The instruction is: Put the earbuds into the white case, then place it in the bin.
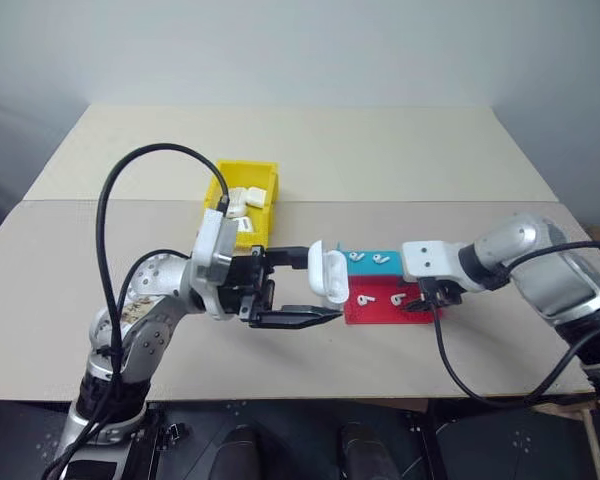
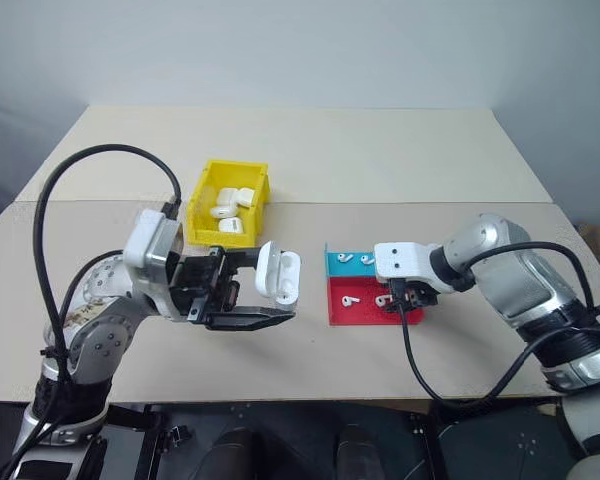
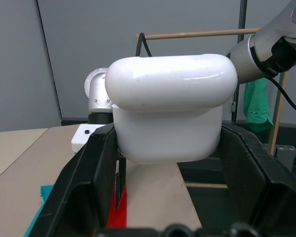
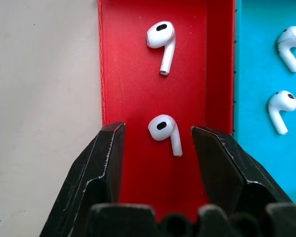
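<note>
Ok so here's where you're at rn. Your left gripper (image 2: 242,295) is held up above the table (image 1: 380,160), pointing sideways toward the trays, and it's clamped on the white case (image 2: 278,272). In the left wrist view the case (image 3: 170,108) sits snug between both black fingers (image 3: 86,187), each one pressed against a side of its lower half. The head views show the lid flipped open; from the wrist cam I can't tell.

Your right gripper (image 4: 159,143) is down at the red tray (image 4: 133,98), pointing steeply down. Jaws are partway apart, not wide, and they straddle one earbud (image 4: 164,131), w/ a visible gap btw each finger and the bud, so nothing's grabbed. That bud lies flat on the red tray floor. A second bud (image 4: 162,42) lies further along the same tray, apart from the first.

Right beside the red tray, touching it along one edge, is the teal tray (image 4: 256,74) w/ two more buds on it (image 4: 288,49) (image 4: 280,108).

The yellow bin (image 2: 228,200) sits on the table behind your left arm, well apart from the trays, and it's got several white cases in it. The case you're holding is btw the bin and the trays, closer to the trays.
</note>
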